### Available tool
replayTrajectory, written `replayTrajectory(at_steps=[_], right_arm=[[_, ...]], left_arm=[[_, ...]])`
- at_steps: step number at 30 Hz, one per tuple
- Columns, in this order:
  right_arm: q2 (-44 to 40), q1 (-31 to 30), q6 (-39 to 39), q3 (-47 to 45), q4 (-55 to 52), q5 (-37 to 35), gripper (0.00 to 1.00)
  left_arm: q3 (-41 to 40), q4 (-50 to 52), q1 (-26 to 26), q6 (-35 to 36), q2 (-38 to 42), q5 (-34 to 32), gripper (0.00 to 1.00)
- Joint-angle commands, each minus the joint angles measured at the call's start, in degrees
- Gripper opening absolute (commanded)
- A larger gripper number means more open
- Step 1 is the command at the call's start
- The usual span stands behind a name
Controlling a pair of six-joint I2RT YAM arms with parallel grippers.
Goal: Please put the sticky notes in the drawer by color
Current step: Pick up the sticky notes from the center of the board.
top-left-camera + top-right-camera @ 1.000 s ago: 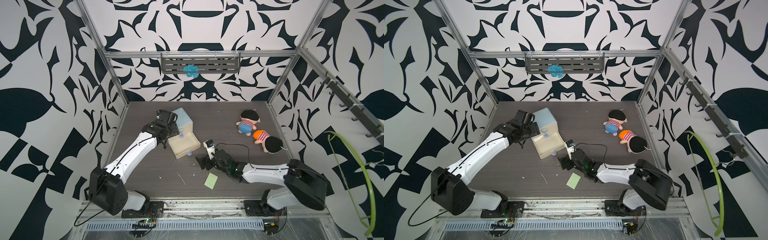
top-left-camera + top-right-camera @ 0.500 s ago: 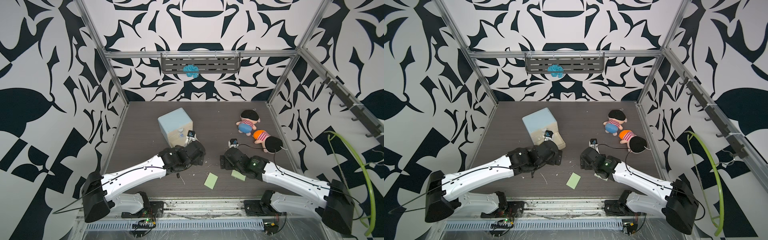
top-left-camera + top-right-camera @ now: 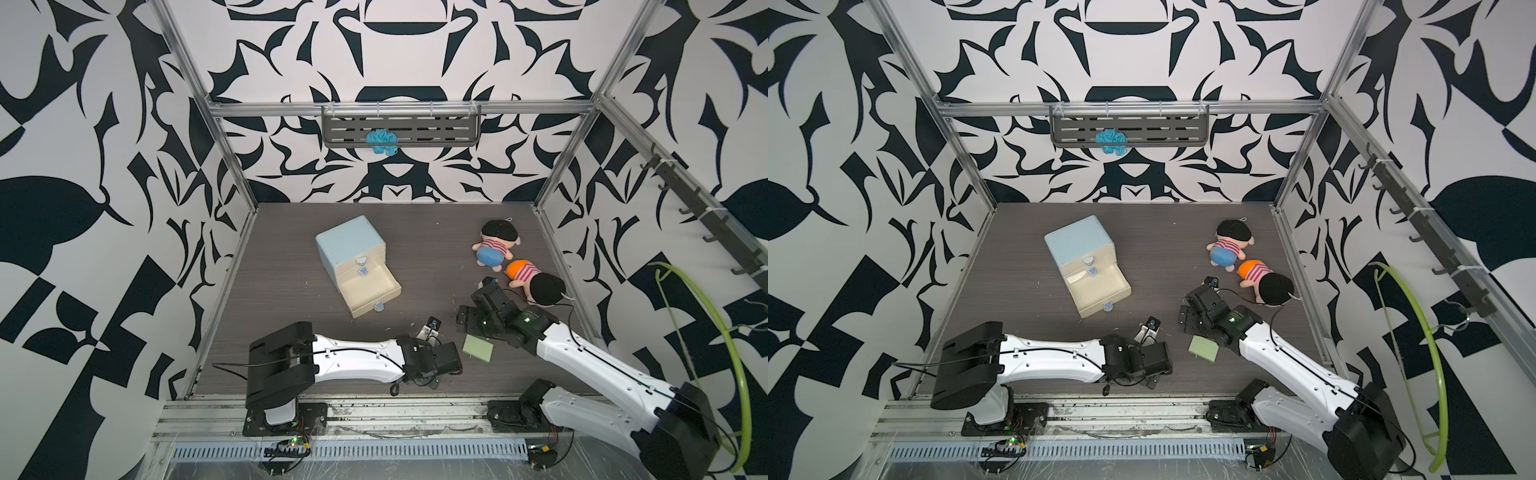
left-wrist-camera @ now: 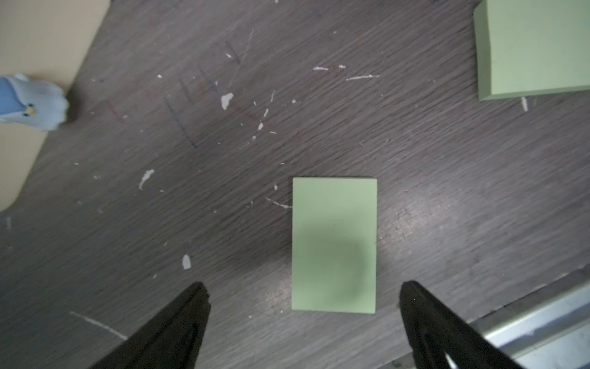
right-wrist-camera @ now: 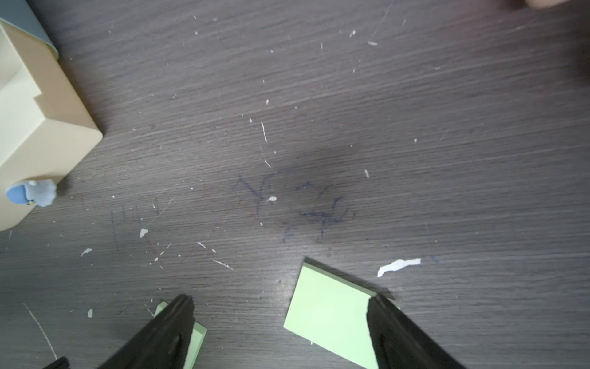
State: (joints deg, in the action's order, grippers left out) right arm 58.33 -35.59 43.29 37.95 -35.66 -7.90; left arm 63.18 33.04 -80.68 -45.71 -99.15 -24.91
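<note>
The drawer [image 3: 351,249] [image 3: 1077,243] is a pale blue chest left of the table's middle, with its cream bottom tray [image 3: 386,293] pulled out. In both top views one light green sticky note [image 3: 478,350] [image 3: 1203,349] lies flat at the front. My right gripper [image 3: 471,332] [image 5: 280,300] hangs open just over that sticky note [image 5: 329,313]. My left gripper [image 3: 446,359] [image 4: 301,286] points down, open, over a second green sticky note [image 4: 333,246], which the wrist hides in the top views. Neither gripper holds anything. The open tray's knob [image 4: 32,102] [image 5: 32,193] shows in both wrist views.
Two plush dolls [image 3: 496,247] [image 3: 536,282] lie at the right, close behind the right arm. A grey shelf [image 3: 401,129] with a blue tuft hangs on the back wall. The metal front rail [image 4: 542,306] runs close by the left gripper. Paper scraps [image 5: 399,265] dot the table.
My left arm has swung from the drawer to the table's front, over a green sticky note, its jaws widening. The right arm has drawn back to the right, where a second green note now lies.
</note>
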Motion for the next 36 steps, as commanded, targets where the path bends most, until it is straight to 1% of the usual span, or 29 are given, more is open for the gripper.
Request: replayTrajectory(at_steps=[1, 7, 12, 14, 23, 30, 36], right_arm=[[-0.16, 0.28, -0.95, -0.47, -0.48, 1.48, 0.90], [-0.05, 0.35, -0.57, -0.69, 0.06, 1.92, 0.88], [-0.27, 0.34, -0.35, -0.77, 0.06, 2.10, 0.86], [-0.21, 0.33, -0.35, -0.78, 0.05, 2.10, 0.85], [0.39, 0.39, -0.05, -1.18, 0.81, 1.99, 0.84], [0.13, 0.44, 0.13, -1.48, 0.94, 1.99, 0.83], [0.19, 0.44, 0.13, -1.57, 1.11, 2.35, 0.83]], left_arm=[[0.37, -3.40, 0.05, -1.10, -1.41, 4.41, 0.99], [0.50, -3.77, 0.35, -2.37, -4.52, 6.89, 1.00], [-0.78, -3.54, 1.05, -4.48, -5.73, 6.80, 0.90], [-1.04, -2.91, 1.29, -4.78, -6.00, 6.10, 0.82], [-1.21, -1.35, 1.41, -4.17, -7.26, 5.65, 0.74], [-1.21, -1.30, 1.51, -4.49, -7.45, 5.88, 0.65], [-1.10, -1.37, 1.50, -4.58, -7.37, 5.92, 0.60]])
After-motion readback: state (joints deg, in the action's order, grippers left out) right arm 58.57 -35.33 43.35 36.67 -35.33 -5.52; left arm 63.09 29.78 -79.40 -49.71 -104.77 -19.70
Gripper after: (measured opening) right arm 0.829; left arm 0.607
